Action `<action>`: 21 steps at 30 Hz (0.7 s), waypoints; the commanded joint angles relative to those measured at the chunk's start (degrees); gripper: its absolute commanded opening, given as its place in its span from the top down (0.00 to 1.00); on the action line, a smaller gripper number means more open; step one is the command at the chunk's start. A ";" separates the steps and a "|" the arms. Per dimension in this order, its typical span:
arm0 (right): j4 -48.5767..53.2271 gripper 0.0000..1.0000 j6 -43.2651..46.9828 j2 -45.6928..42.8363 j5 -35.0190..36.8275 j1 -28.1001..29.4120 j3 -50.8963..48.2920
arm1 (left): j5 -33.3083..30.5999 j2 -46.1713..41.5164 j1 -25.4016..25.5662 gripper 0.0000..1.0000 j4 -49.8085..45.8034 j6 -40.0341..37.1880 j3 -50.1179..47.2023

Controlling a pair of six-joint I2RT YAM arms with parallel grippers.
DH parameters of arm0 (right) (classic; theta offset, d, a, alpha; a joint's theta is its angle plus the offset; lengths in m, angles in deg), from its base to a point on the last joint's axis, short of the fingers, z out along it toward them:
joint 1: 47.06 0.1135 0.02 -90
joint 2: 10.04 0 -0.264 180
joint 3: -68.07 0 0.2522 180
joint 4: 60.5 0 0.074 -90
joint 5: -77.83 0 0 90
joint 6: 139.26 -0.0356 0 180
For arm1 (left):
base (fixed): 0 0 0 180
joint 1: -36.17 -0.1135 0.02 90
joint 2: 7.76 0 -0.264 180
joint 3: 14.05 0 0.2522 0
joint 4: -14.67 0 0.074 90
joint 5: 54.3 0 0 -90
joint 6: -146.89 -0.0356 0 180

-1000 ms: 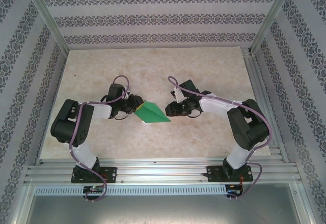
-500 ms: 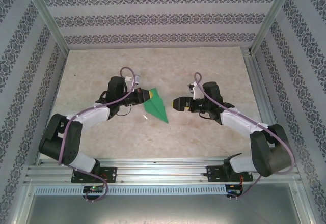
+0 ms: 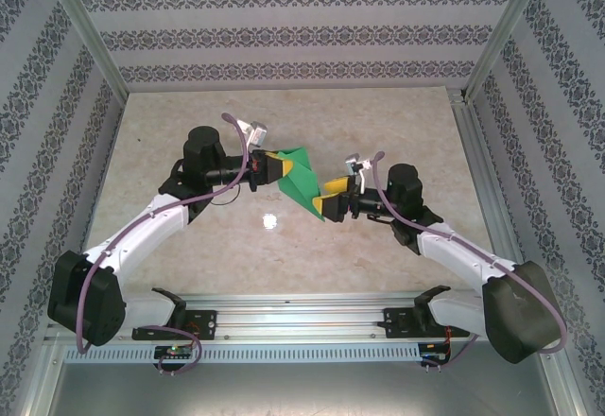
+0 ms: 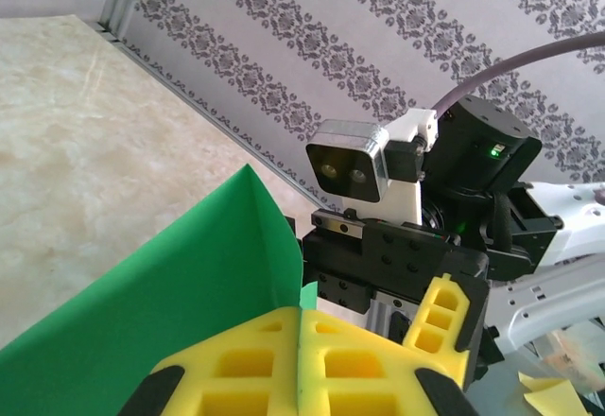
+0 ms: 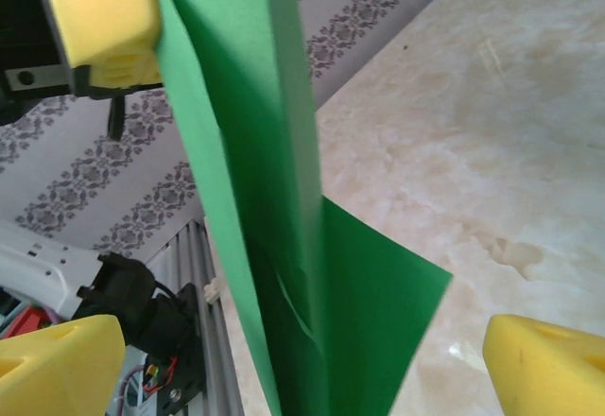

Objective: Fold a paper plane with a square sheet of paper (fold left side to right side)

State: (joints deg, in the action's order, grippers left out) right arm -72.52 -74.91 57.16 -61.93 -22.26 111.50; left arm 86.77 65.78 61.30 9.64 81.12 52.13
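Observation:
The green paper (image 3: 299,180), folded into a slim pointed paper plane shape, hangs above the table between the two arms. My left gripper (image 3: 276,168) is shut on its upper left part; in the left wrist view the yellow pads (image 4: 236,359) press together at the left gripper (image 4: 301,320) with the green sheet (image 4: 180,284) pinched between them. My right gripper (image 3: 327,199) is open at the paper's lower right tip. In the right wrist view the folded paper (image 5: 274,199) runs down between the spread fingers (image 5: 553,364) of the right gripper (image 5: 302,364), apart from both.
The marble table (image 3: 284,118) is walled by patterned panels and aluminium posts. A metal rail (image 3: 302,314) carries both arm bases along the near edge. Open surface lies beyond and below the raised paper.
The left gripper has lifted the paper off the table and carried it up and to the right. The right gripper let go, opened wide, and now straddles the paper's lower tip.

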 commanded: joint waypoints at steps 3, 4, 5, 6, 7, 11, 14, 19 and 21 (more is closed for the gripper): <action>-10.39 0.13 -2.96 2.85 -3.83 1.28 -0.36 | 3.25 -0.19 1.19 0.99 -1.44 -3.89 1.75; -11.21 0.16 -3.79 3.45 -4.17 1.35 -0.15 | 3.16 -0.31 1.20 0.99 -1.33 -3.92 1.72; -11.30 0.22 -4.25 4.14 -4.54 1.48 0.22 | 3.20 -0.31 1.17 0.99 -1.18 -3.95 1.73; -10.74 0.27 -4.42 4.70 -4.96 1.57 0.64 | 3.33 -0.31 1.17 0.99 -0.96 -3.99 1.79; -10.16 0.33 -4.46 5.30 -5.46 1.61 1.12 | 3.27 -0.31 1.16 0.99 -0.88 -4.09 1.80; -8.51 0.54 -4.16 6.36 -5.88 1.61 1.97 | 2.77 -0.04 1.21 0.99 -2.04 -4.85 2.22; -4.38 0.78 -2.45 6.06 -5.11 1.66 2.79 | 1.91 0.37 1.23 0.98 -3.16 -5.46 2.27; 8.09 1.00 4.42 3.53 0.14 1.62 4.57 | -2.69 -0.14 1.15 0.75 -6.94 -6.97 2.68; 14.44 1.00 8.30 1.79 4.24 1.57 5.27 | -7.02 -1.37 0.90 0.60 -11.12 -8.82 3.51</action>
State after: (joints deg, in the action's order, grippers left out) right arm -67.16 -73.51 61.58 -62.63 -21.17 114.69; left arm 84.96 65.84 61.84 4.03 75.96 53.05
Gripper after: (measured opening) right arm 0.045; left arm 0.343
